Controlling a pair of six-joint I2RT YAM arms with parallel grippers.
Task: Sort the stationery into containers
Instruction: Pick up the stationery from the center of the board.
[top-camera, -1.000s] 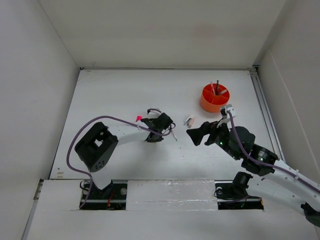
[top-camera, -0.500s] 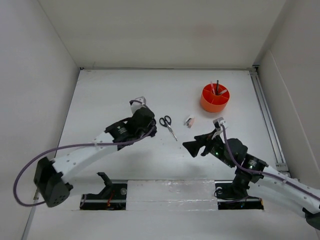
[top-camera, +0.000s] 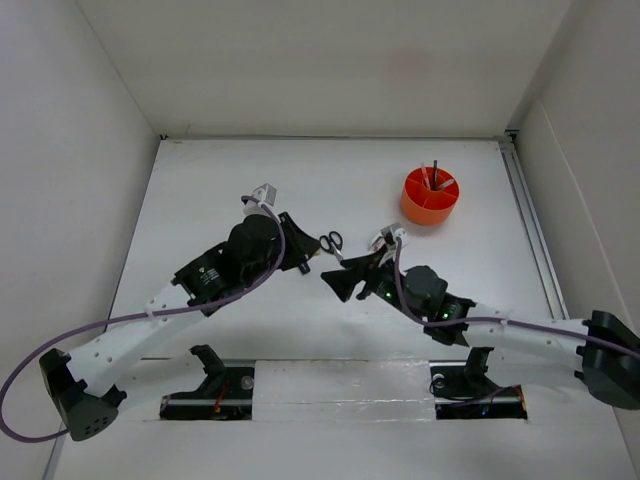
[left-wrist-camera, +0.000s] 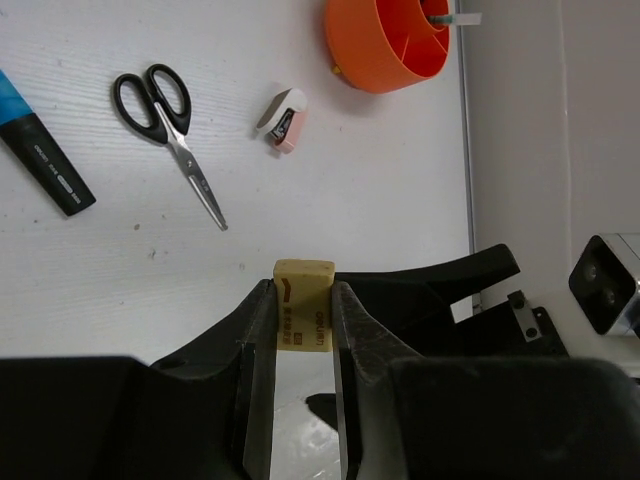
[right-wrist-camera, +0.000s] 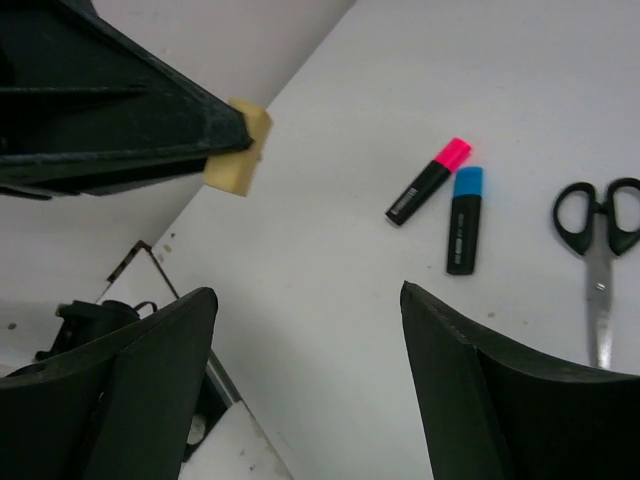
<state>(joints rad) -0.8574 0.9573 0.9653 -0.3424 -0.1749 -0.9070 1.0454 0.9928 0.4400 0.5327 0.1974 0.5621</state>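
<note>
Overhead, the round orange plastic desk organiser with inner dividers stands at the far right of the white table, a thin dark pen upright in it. The black-handled scissors lie well to the left of the organiser and nearer the arm bases. The left gripper hangs just beyond the scissors, on the side away from the organiser. The right gripper faces it from close by, nearer the bases than the scissors.

From the left wrist, the jaws stand almost together, clamped on the small yellowish block eraser, which sticks out past the fingertips. Towards the organiser lies a small whitish eraser with a pink end. The scissors lie farther from the organiser than that eraser does. A blue-capped black highlighter lies farther off again. Black fingers of the right gripper show just behind the held eraser.

From the right wrist, the jaws stand wide apart with nothing between them, only bare table. The yellowish eraser shows at the upper left, pinched in the left gripper's dark tip. A pink-capped black highlighter lies just beside the blue-capped one, their caps close together. The organiser is out of this view.
</note>
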